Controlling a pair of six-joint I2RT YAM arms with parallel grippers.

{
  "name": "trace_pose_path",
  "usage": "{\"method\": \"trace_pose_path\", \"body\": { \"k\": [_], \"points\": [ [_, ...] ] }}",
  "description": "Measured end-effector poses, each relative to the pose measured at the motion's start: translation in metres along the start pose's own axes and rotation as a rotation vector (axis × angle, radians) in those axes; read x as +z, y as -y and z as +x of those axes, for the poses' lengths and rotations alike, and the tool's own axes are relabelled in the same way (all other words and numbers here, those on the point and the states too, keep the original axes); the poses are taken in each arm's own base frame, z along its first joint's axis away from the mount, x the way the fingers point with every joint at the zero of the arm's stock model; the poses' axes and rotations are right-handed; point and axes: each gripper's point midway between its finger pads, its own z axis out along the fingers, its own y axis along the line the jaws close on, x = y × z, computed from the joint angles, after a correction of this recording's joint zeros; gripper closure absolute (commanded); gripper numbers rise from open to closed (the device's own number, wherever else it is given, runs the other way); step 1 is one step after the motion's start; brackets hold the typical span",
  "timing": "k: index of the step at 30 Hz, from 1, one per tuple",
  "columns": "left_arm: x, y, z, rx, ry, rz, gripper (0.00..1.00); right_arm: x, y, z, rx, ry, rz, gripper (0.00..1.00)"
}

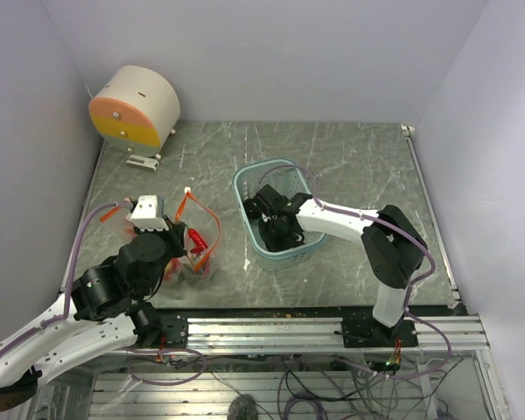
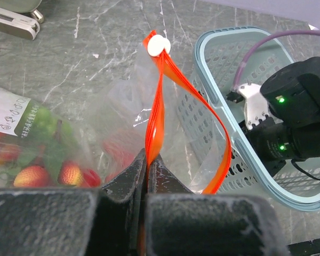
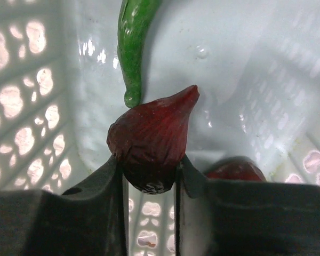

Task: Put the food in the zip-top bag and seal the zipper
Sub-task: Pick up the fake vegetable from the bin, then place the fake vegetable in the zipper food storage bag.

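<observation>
The clear zip-top bag lies left of the light-blue mesh basket, with several red, yellow and green toy foods inside it. Its orange-red zipper strip stands up in a loop with a white slider at the far end. My left gripper is shut on the zipper strip; it also shows in the top view. My right gripper is down inside the basket, shut on a dark red fig-shaped toy. A green chili toy lies just beyond it.
Another red toy lies by my right finger on the basket floor. A round cream and orange device stands at the back left on a grey stand. Metal rails run along the near table edge.
</observation>
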Motion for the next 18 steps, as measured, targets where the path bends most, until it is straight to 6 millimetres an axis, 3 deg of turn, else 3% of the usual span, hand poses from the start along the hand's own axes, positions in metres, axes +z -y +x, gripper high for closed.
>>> {"method": "trace_pose_path", "body": {
  "k": [2,5,12,15,18],
  "points": [
    [0.000,-0.001,0.000,0.003,-0.001,-0.004,0.93,-0.006,0.001,-0.006,-0.001,0.021,0.008,0.90],
    [0.000,-0.001,0.001,0.004,-0.002,-0.005,0.93,-0.031,0.000,-0.024,0.003,0.102,0.003,0.90],
    [0.000,-0.001,0.001,0.001,-0.002,-0.005,0.93,-0.156,-0.017,-0.080,-0.006,0.466,-0.132,0.91],
    [0.000,-0.001,0.001,-0.003,-0.001,-0.005,0.93,-0.205,-0.040,-0.093,-0.044,0.590,-0.262,0.91],
    [0.000,0.000,0.000,-0.006,-0.001,-0.004,0.93,-0.235,-0.084,-0.092,-0.133,0.658,-0.422,0.91]
  ]
}}
